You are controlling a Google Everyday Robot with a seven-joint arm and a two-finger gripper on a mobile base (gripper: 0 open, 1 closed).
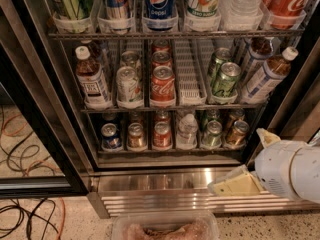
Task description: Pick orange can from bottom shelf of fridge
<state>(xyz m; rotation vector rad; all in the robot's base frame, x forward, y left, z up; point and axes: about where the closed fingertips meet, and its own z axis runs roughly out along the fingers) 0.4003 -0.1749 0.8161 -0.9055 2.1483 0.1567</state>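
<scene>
The fridge (165, 181) stands open, with a steel frame and grille. Its bottom shelf (170, 148) holds a blue can (111, 136), the orange can (136, 135), a red can (162, 134), a clear bottle (187, 129), a green can (212, 134) and an amber can (236, 133) at the right end. My gripper (237, 160) hangs at the lower right on a white arm (290, 170), in front of the grille and below and right of the shelf. Its cream fingers (235, 184) are spread apart and empty. It is far to the right of the orange can.
The middle rack (165, 106) holds tea bottles, Coca-Cola cans and green cans. The top rack (165, 33) holds larger cans and bottles. The dark door frame (45, 129) stands at the left. Cables (25, 149) lie on the floor. A clear plastic tub (165, 226) sits at the bottom.
</scene>
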